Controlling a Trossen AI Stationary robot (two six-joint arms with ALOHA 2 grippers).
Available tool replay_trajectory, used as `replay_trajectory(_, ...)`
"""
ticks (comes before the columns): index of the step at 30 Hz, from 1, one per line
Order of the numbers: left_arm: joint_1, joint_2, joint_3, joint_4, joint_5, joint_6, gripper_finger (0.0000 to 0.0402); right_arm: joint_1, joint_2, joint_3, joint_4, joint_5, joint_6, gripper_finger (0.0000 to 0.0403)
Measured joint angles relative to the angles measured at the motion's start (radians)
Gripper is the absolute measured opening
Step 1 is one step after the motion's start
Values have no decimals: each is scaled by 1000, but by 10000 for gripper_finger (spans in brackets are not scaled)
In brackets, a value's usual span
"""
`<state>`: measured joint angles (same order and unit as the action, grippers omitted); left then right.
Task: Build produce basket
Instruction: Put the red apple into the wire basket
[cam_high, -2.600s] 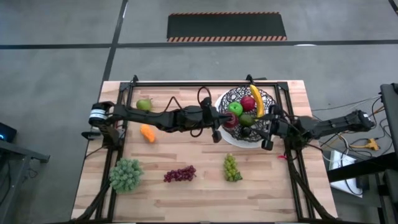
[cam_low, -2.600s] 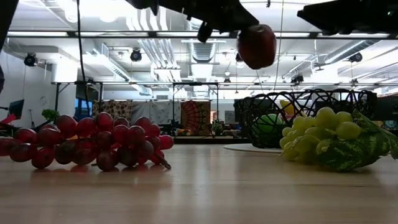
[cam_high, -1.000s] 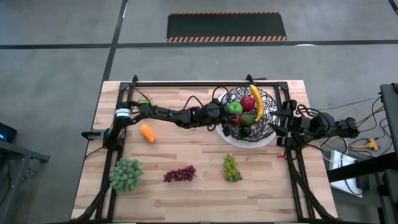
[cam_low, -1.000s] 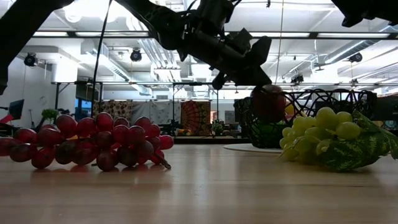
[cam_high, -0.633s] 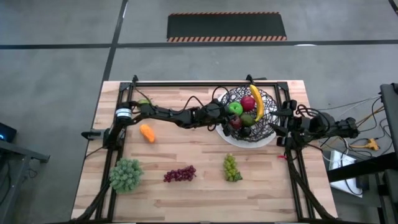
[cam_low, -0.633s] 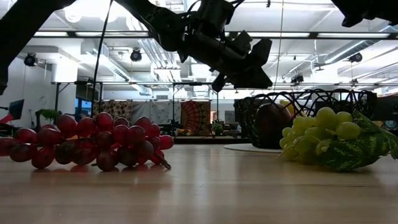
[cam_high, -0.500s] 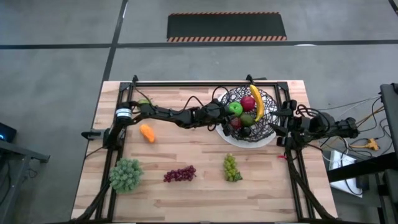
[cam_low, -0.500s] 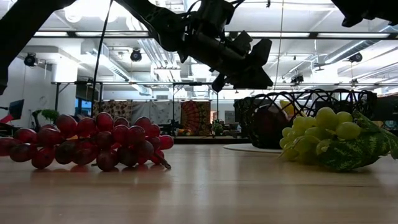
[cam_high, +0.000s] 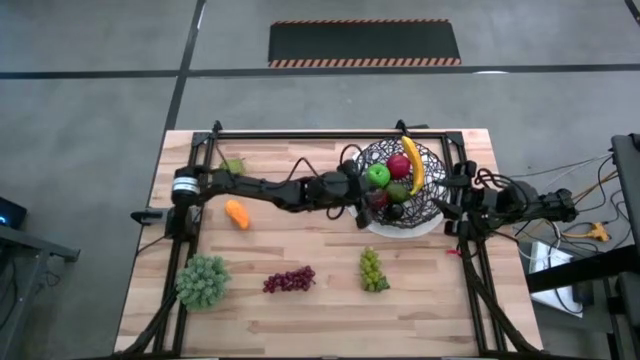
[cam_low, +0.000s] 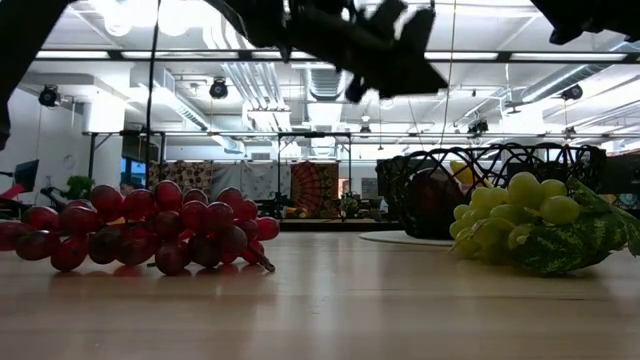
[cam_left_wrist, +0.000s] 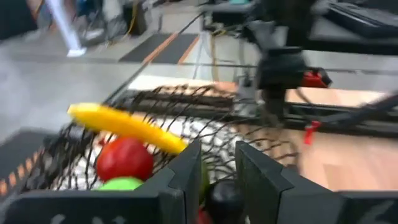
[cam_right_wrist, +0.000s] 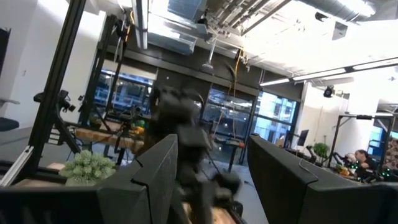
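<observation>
The black wire basket (cam_high: 425, 170) stands on its white plate at the table's far right. It holds a banana (cam_high: 413, 163), a red apple (cam_high: 399, 166), a green apple (cam_high: 378, 175), a dark red apple (cam_high: 376, 198) and a dark plum (cam_high: 396, 211). My left gripper (cam_high: 360, 208) hangs open and empty above the basket's left rim; its wrist view looks down past its fingers (cam_left_wrist: 186, 177) onto the banana (cam_left_wrist: 124, 127) and red apple (cam_left_wrist: 124, 158). My right gripper (cam_high: 447, 202) waits open by the basket's right side, touching nothing. Carrot (cam_high: 237, 213), purple grapes (cam_high: 289, 280) and green grapes (cam_high: 372, 270) lie on the table.
A frilly green leafy bunch (cam_high: 203, 282) sits near the table's near-left corner. A pear (cam_high: 234, 165) lies at the far left, partly under my left arm. Black frame rails run along the table's left, far and right edges. Bare wood shows in the table's middle and along the near edge.
The dark red apple has dropped from under my left gripper into the basket and rests against its near-left wall. Since then my left gripper has risen a little, still above the basket's left rim.
</observation>
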<state>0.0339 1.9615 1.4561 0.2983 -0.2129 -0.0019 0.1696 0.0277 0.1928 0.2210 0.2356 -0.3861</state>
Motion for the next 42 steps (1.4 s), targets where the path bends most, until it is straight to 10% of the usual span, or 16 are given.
replay_trajectory(12,-167,-193,-163,-31,1,169,81,0,23,0,-32,1,130,174)
replay_trajectory(23,-186,-353,-413,156,-5,200,81,0,327,120,-78,105,247,67)
replay_trajectory(35,-184,-447,-568,333,-13,248,81,-44,657,452,-541,217,414,9)
replay_trajectory(42,-184,-462,-575,342,-34,297,81,-153,817,574,-701,48,427,8)
